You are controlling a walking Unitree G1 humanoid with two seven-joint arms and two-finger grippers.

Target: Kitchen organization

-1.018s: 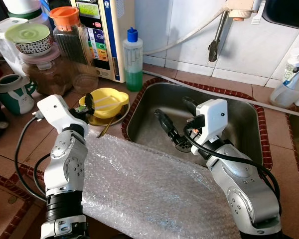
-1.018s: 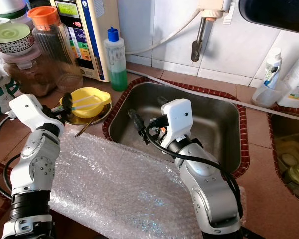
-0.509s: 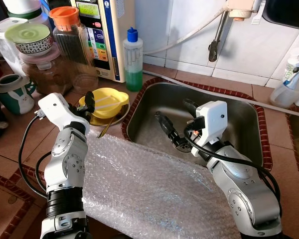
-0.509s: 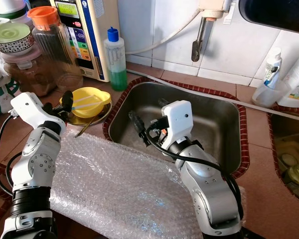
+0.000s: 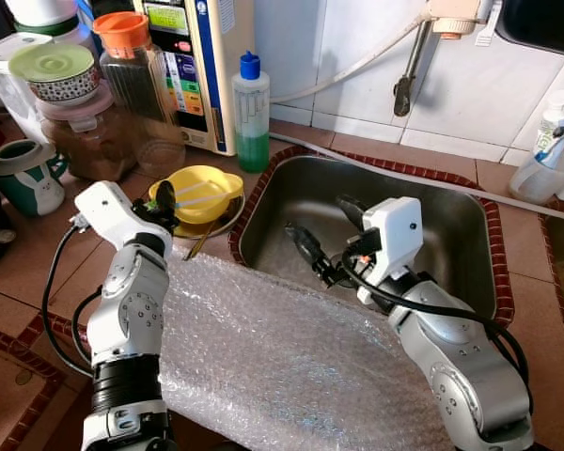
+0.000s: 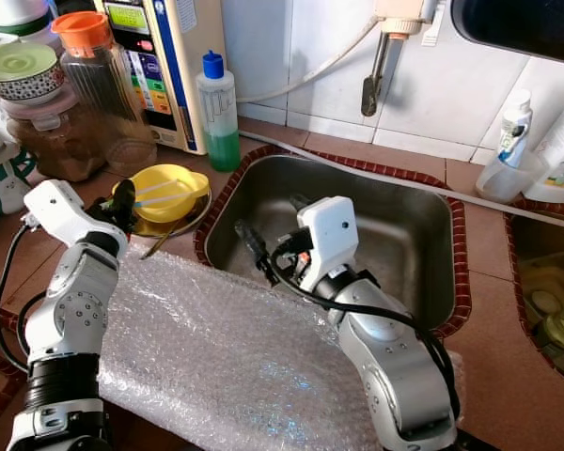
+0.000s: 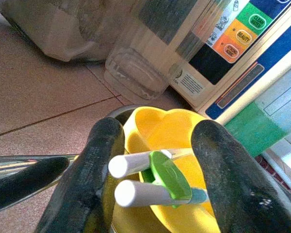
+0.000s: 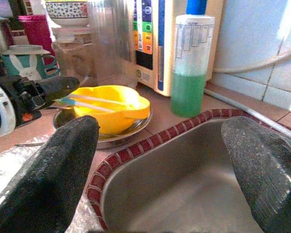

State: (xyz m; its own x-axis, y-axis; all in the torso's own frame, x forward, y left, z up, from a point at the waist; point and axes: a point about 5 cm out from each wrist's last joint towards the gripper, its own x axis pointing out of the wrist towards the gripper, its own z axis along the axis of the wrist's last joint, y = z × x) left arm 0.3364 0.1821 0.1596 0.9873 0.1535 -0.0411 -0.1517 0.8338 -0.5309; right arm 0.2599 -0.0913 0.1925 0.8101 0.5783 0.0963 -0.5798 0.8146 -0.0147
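Note:
A yellow bowl (image 5: 205,186) sits on a metal plate (image 5: 227,218) on the counter left of the sink. Two white-handled utensils (image 7: 146,178) with a green part lie across it. My left gripper (image 5: 164,201) is at the bowl's near-left rim, open, with its fingers (image 7: 101,160) on either side of the handles' ends. My right gripper (image 5: 325,231) hangs open over the left part of the steel sink (image 5: 456,221), pointing toward the bowl (image 8: 111,109), with nothing between its fingers (image 8: 53,179).
A sheet of bubble wrap (image 5: 263,348) covers the counter in front. Behind the bowl stand a green soap bottle (image 5: 251,113), jars (image 5: 94,127), a white appliance (image 5: 195,56) and a mug (image 5: 23,174). A tap (image 5: 409,70) hangs over the sink; bottles (image 5: 545,141) stand far right.
My right gripper has barely moved over the sink. My left gripper has edged slightly closer to the bowl.

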